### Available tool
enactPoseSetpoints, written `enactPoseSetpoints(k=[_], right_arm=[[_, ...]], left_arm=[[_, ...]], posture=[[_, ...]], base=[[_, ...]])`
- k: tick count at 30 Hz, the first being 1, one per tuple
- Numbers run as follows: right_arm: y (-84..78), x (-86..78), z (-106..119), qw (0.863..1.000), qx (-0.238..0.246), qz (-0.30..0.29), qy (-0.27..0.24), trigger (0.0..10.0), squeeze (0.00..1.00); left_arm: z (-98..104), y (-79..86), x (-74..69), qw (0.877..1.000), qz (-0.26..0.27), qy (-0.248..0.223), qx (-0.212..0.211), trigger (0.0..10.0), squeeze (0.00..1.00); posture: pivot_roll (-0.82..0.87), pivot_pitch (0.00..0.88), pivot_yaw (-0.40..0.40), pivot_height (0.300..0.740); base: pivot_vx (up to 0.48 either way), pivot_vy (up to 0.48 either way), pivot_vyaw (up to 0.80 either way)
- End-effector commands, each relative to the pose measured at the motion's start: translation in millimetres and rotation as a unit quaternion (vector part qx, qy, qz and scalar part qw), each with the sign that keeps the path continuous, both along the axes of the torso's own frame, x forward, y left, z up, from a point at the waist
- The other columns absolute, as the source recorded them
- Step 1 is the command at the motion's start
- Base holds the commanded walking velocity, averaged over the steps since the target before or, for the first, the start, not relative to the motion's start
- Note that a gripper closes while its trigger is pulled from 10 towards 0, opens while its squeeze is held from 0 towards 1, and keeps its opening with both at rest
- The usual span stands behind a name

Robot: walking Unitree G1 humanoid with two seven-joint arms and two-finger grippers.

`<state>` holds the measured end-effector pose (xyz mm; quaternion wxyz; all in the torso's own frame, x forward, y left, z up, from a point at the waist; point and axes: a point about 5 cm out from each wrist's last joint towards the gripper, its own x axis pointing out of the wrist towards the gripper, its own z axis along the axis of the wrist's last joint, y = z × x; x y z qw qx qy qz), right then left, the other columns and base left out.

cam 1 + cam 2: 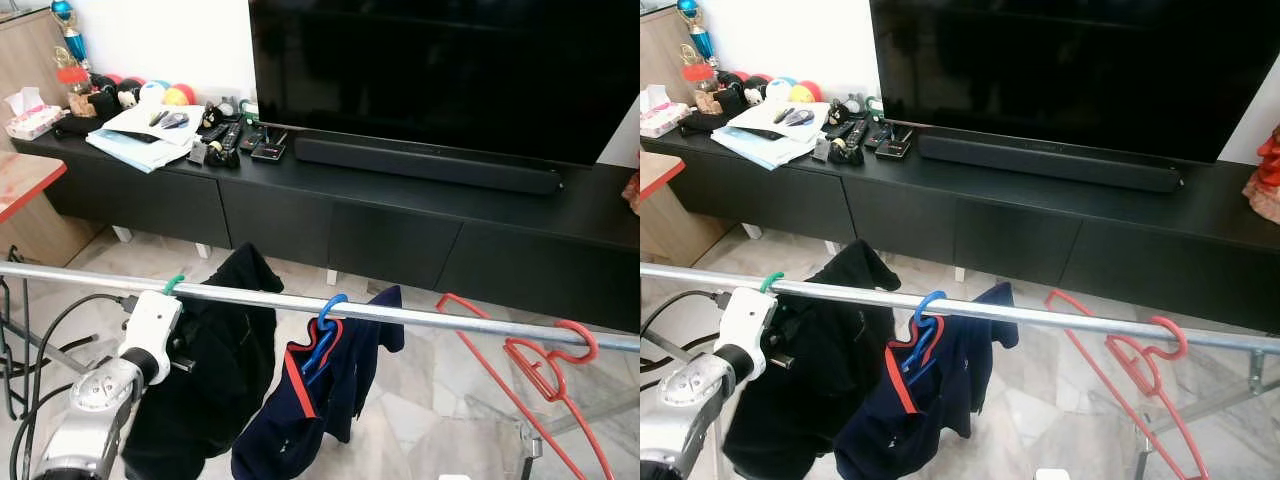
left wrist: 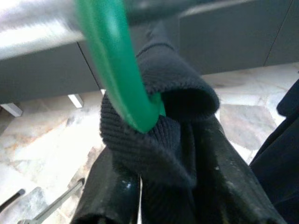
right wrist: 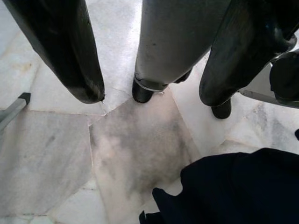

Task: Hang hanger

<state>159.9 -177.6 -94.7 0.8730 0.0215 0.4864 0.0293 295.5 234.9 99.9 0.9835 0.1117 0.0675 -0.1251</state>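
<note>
1. The green hanger (image 1: 174,284) is seen hooked over the metal rail (image 1: 420,316), with the black garment (image 1: 215,370) carried on it; the hanging itself is judged to be essentially done.
2. The left gripper (image 2: 140,205) is held just under the rail at the hanger's neck. Its two black fingers (image 2: 110,200) are closed in tightly on the collar of the black garment right below the green hook, so the hold is not yet let go.
3. What is left, by judgement, is for the fingers to be opened and the left arm drawn clear without the hook being pulled off the rail.
4. A blue hanger (image 1: 325,325) bearing a navy garment with red trim (image 1: 320,400) is hung just beside, and a bare red hanger is hooked further along the rail.
5. The right gripper (image 3: 145,65) is pointed down at the marble floor (image 3: 131,149); its fingers are spread apart and nothing is held.
6. No container is involved in the task.
</note>
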Motion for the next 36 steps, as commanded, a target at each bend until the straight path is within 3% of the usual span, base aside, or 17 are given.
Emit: enactPoseSetpoints(k=[1, 7, 9, 13, 18, 21, 24, 25, 26, 28, 30, 34, 35, 36], right_arm=[[0.9, -3.7, -1.7, 1.0, 0.0, -0.004, 0.007, 10.0, 0.0], [2.1, -3.6, -1.8, 1.0, 0.001, -0.003, 0.007, 10.0, 0.0], [5.1, -6.7, -3.3, 1.0, 0.002, -0.002, 0.01, 10.0, 0.0], [8.0, -7.6, -3.8, 1.0, 0.003, -0.001, 0.01, 10.0, 0.0], [11.8, -9.5, -4.8, 1.0, 0.003, 0.002, 0.012, 10.0, 0.0], [9.9, -6.7, -3.7, 1.0, 0.002, 0.002, 0.01, 10.0, 0.0], [4.4, -3.2, -1.9, 1.0, 0.0, 0.001, 0.007, 10.0, 0.0], [-0.2, -1.5, -0.8, 1.0, -0.002, 0.0, 0.006, 10.0, 0.0], [-5.5, -0.2, 0.3, 1.0, -0.004, -0.001, 0.004, 10.0, 0.0], [-21.8, 2.1, 3.5, 1.0, -0.01, -0.007, 0.002, 10.0, 0.0], [-26.2, 2.2, 4.4, 1.0, -0.012, -0.009, 0.002, 10.0, 0.0], [-33.7, 2.2, 5.7, 1.0, -0.016, -0.012, 0.003, 10.0, 0.0], [-34.0, 1.9, 5.7, 1.0, -0.017, -0.012, 0.003, 10.0, 0.0], [-31.5, 1.7, 5.0, 1.0, -0.016, -0.01, 0.004, 10.0, 0.0]], left_arm=[[6.9, 0.7, -2.0, 1.0, -0.001, -0.01, -0.011, 10.0, 1.0], [10.8, -0.9, -15.3, 0.999, -0.022, -0.01, -0.022, 10.0, 1.0], [13.5, 2.2, -30.6, 0.999, -0.021, -0.011, -0.023, 10.0, 1.0], [16.8, 4.9, -41.8, 0.999, -0.014, -0.017, -0.037, 10.0, 1.0], [20.1, 10.9, -69.9, 0.996, -0.002, -0.023, -0.087, 10.0, 1.0], [14.7, 20.4, -81.5, 0.992, 0.032, -0.02, -0.117, 10.0, 1.0], [5.6, 32.7, -85.6, 0.99, 0.082, -0.013, -0.112, 10.0, 1.0], [-2.5, 41.1, -86.8, 0.989, 0.115, -0.005, -0.097, 10.0, 0.8], [-12.5, 50.7, -89.3, 0.985, 0.151, 0.007, -0.085, 10.0, 0.0], [-45.7, 69.3, -101.0, 0.97, 0.229, 0.063, -0.058, 10.0, 0.0], [-57.0, 69.6, -105.1, 0.966, 0.235, 0.087, -0.059, 10.0, 0.0], [-93.0, 62.7, -117.9, 0.956, 0.238, 0.16, -0.06, 10.0, 0.0], [-105.7, 59.2, -122.6, 0.951, 0.239, 0.187, -0.051, 10.0, 0.0], [-130.1, 50.4, -133.3, 0.939, 0.238, 0.246, -0.034, 10.0, 0.0]], posture=[[0.03, 0.1, 0.015, 0.74], [0.03, 0.101, 0.014, 0.74], [0.03, 0.101, 0.016, 0.74], [0.03, 0.099, 0.016, 0.74], [0.04, 0.094, 0.014, 0.74], [0.04, 0.089, 0.013, 0.74], [0.05, 0.083, 0.013, 0.74], [0.05, 0.081, 0.014, 0.74], [0.04, 0.076, 0.016, 0.74], [0.04, 0.069, 0.019, 0.74], [0.04, 0.068, 0.019, 0.74], [0.03, 0.061, 0.02, 0.74], [0.03, 0.055, 0.023, 0.74], [0.02, 0.054, 0.024, 0.74]], base=[[0.0, 0.0, 0.0], [0.0, 0.0, 0.0], [0.0, 0.0, 0.0], [0.0, 0.0, 0.0], [0.0, 0.0, 0.0], [0.0, 0.0, 0.0], [0.0, 0.0, 0.0], [0.0, 0.0, 0.0], [0.0, 0.0, 0.0], [0.0, 0.0, 0.0], [0.0, 0.0, 0.0], [0.0, 0.0, 0.0], [0.0, 0.0, 0.0], [0.0, 0.0, 0.0]])
